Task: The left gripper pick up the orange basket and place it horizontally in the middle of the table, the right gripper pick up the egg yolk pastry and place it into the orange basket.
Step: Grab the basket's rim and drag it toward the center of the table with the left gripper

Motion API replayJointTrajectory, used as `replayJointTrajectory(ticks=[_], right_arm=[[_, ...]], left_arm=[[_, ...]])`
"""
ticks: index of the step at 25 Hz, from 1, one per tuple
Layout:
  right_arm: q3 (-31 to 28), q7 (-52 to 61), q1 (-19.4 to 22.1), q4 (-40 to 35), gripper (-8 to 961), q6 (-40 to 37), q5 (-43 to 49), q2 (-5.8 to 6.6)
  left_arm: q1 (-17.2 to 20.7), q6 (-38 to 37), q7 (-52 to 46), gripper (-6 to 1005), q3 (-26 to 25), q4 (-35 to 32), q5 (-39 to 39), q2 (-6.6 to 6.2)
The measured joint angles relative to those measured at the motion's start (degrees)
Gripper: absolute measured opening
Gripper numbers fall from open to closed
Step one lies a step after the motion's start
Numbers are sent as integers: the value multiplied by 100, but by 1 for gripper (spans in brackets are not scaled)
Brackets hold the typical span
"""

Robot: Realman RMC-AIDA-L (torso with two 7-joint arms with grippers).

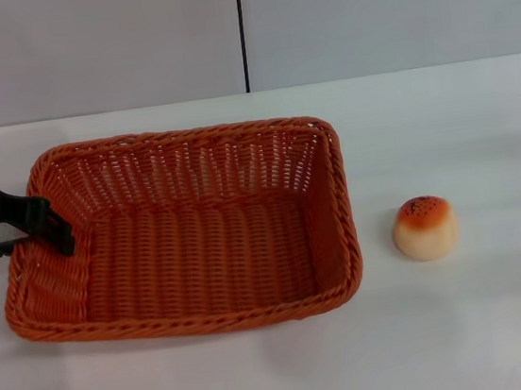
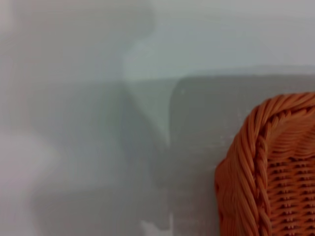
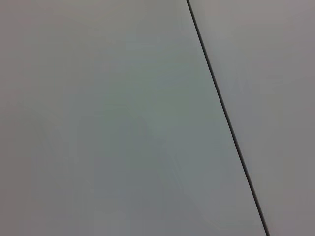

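The orange basket [image 1: 199,236] lies flat and lengthwise on the white table [image 1: 485,320], a little left of the middle and with nothing in it. My left gripper [image 1: 36,240] reaches in from the left edge of the head view and sits across the basket's left rim. One corner of the basket [image 2: 268,172] shows in the left wrist view. The egg yolk pastry [image 1: 425,227] rests on the table to the right of the basket, about a hand's width from its right wall. My right gripper is out of view; its wrist view shows only a grey panel.
A grey wall [image 1: 90,45] with a dark vertical seam [image 1: 241,26] stands behind the table's far edge. Bare tabletop lies in front of the basket and around the pastry.
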State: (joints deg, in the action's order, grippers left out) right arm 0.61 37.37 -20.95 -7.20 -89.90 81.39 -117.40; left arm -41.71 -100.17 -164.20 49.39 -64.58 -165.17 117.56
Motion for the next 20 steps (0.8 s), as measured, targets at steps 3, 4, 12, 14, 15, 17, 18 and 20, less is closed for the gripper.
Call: replayJointTrajectory(ticks=[3, 4, 12, 14, 15, 17, 18, 20], right_arm=[[4, 0, 1, 0, 574, 0, 0, 5], [9, 0, 1, 0, 574, -2, 0, 5], [22, 0, 41, 0, 574, -68, 0, 7], [27, 15, 62, -2, 574, -77, 0, 7], [31, 53, 75, -12, 574, -81, 1, 6], [67, 284, 103, -180, 574, -81, 26, -6], [98, 465, 119, -318, 574, -69, 43, -24], [205, 758, 171, -665, 574, -18, 59, -72]], left_arm=[[8, -94, 9, 393, 0, -75, -4, -13], [8, -141, 25, 442, 0, -149, -9, -19], [-55, -604, 183, 681, -134, -886, 35, -93], [-72, -655, 207, 728, -189, -972, 47, -96], [-72, -655, 207, 751, -189, -972, 47, -96], [-43, -678, 520, 782, -560, -1387, 274, -58], [-43, -678, 520, 790, -560, -1387, 274, -58], [7, -614, 676, 806, -727, -1510, 425, -35]])
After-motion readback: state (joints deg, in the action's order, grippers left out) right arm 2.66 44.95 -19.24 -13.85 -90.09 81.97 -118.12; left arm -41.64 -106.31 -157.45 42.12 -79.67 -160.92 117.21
